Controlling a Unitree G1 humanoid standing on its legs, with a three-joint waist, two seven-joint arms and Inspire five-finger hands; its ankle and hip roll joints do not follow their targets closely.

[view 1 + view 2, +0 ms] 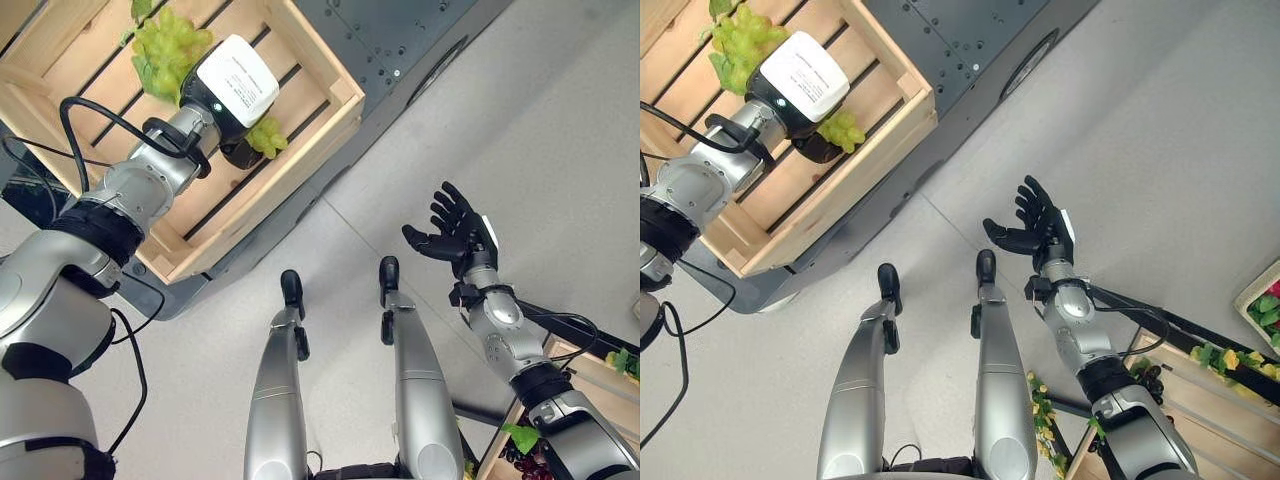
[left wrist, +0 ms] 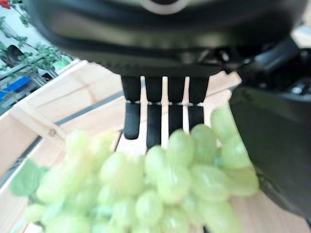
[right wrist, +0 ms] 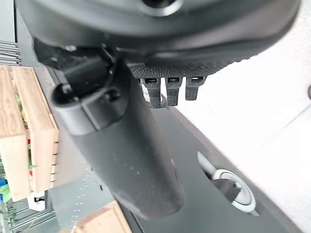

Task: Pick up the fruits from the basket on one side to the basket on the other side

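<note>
Left wrist view: a bunch of green grapes [image 2: 170, 184] lies right in front of the left hand [image 1: 240, 150], touching its straight fingers [image 2: 154, 121]. The fingers are stretched out and not curled round the fruit, with the thumb beside the bunch. The grapes sit inside the wooden crate [image 1: 310, 120], on its slatted bottom, and the left hand reaches down into that crate. The one bunch of green grapes [image 1: 165, 50] lies partly under the hand. The right hand [image 1: 455, 235] is well away from the crate, over the grey floor [image 1: 560, 120], with spread fingers holding nothing.
</note>
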